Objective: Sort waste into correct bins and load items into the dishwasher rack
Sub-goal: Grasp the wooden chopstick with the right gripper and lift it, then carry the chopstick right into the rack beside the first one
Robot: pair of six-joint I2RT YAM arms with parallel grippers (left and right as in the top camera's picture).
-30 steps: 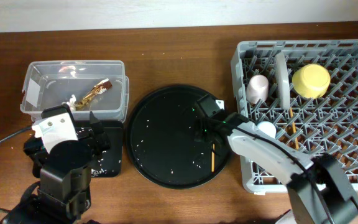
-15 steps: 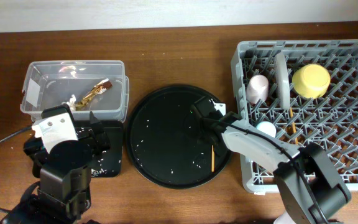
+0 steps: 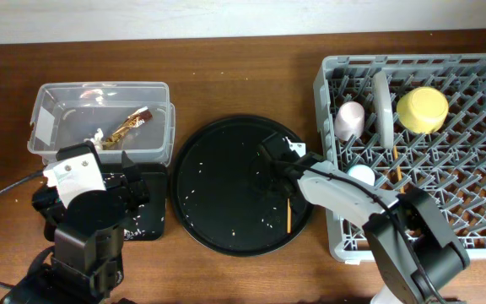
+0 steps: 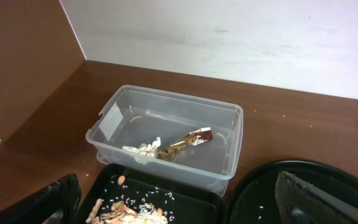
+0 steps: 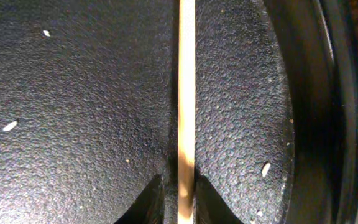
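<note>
Now your right gripper (image 5: 186, 208) sits low, pinched narrow on the chopstick (image 5: 186, 93) lying flat on the round black tray (image 5: 73, 99), likely to carry it to the dishwasher rack (image 3: 479, 211); your left gripper (image 4: 185, 199) hangs spread wide near the clear tub (image 4: 229, 149), out of the way.

Even, soft indoor light; sharp overhead, dim grainy right-wrist close-up.
</note>
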